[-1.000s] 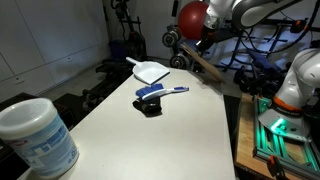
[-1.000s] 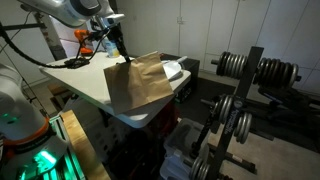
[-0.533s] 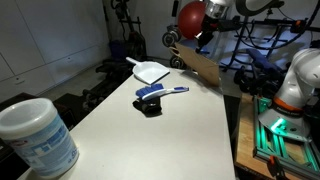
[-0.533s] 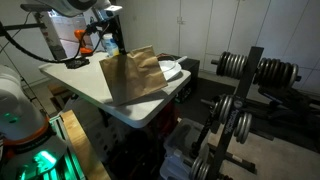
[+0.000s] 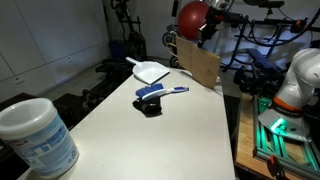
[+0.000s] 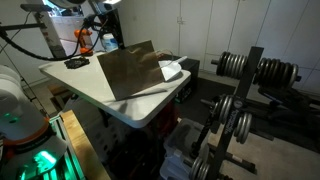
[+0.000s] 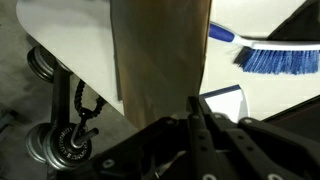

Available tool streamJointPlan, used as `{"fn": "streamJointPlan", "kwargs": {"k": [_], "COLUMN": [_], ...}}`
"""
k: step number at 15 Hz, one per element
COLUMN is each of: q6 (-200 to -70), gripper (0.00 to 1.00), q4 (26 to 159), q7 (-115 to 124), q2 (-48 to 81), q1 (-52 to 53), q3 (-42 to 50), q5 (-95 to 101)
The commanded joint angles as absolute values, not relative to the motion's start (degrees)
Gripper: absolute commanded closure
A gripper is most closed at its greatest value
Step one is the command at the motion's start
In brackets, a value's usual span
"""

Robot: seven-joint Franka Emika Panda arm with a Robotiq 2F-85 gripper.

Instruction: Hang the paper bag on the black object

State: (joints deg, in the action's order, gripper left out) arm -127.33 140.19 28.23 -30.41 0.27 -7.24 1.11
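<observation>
Dangling at the edge of the white surface (image 5: 150,140), the flat tan-brown kraft paper bag (image 5: 198,66) hangs from jaws pinched shut on its top. The small black holder (image 5: 150,106) sits mid-surface, well apart. Best carry it across high and steady, I'd say, then lower slowly.

Tool (image 5: 206,30) holds bag (image 5: 198,62) upright at far edge of desk (image 5: 185,140). Dustpan (image 5: 150,72) lies beyond brush (image 5: 165,92). Tub (image 5: 38,135) stands nearest.
</observation>
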Motion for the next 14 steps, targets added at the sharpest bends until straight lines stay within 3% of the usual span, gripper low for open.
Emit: {"fn": "streamJointPlan", "kwargs": {"k": [1, 14], "q6": [-123.7, -124.8], "gripper": [1.00, 1.00], "q4": [140.9, 141.5], "q7": [25.1, 20.1], "q2": [-34.4, -34.8], "q1": [-0.1, -5.6], "q3": [-5.5, -1.1], "q5": [-2.1, -3.2]}}
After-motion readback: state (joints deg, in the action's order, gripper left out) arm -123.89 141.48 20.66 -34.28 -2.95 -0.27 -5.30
